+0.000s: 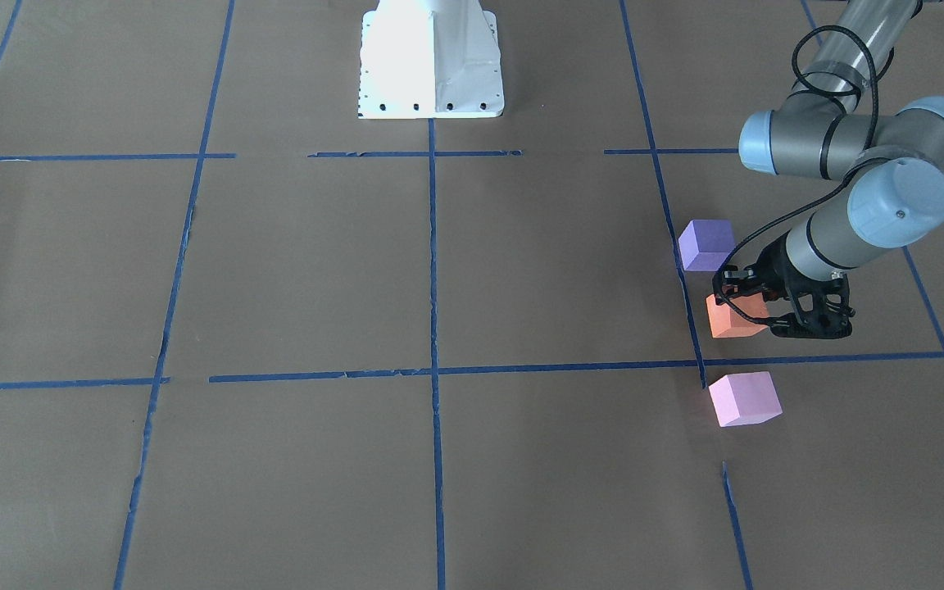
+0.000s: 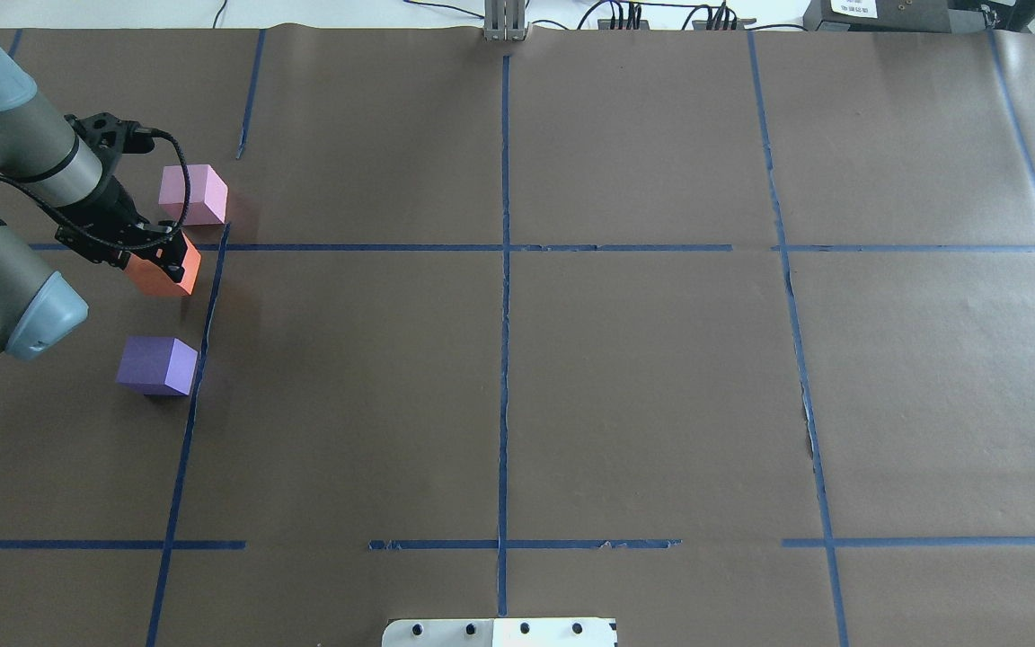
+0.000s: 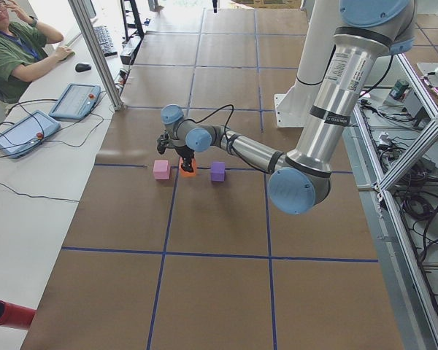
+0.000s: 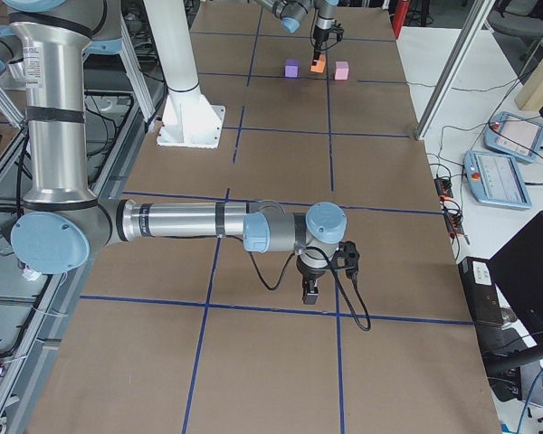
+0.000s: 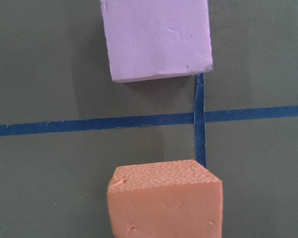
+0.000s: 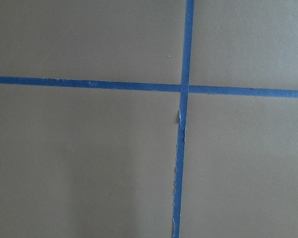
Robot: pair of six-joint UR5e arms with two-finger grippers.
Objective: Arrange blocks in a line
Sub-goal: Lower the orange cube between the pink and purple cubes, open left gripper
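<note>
The three blocks stand in a rough row at the table's left end along a blue tape line. The orange block is in the middle, the violet-purple block is nearer the robot's base, and the light pink block is farther out. My left gripper is shut on the orange block, low at the table. The left wrist view shows the orange block close below and the pink block beyond a tape line. My right gripper shows only in the exterior right view; I cannot tell its state.
Blue tape lines divide the brown paper table top into squares. The white robot base stands at the table's middle edge. The right wrist view shows only a tape cross. An operator sits beyond the table's left end.
</note>
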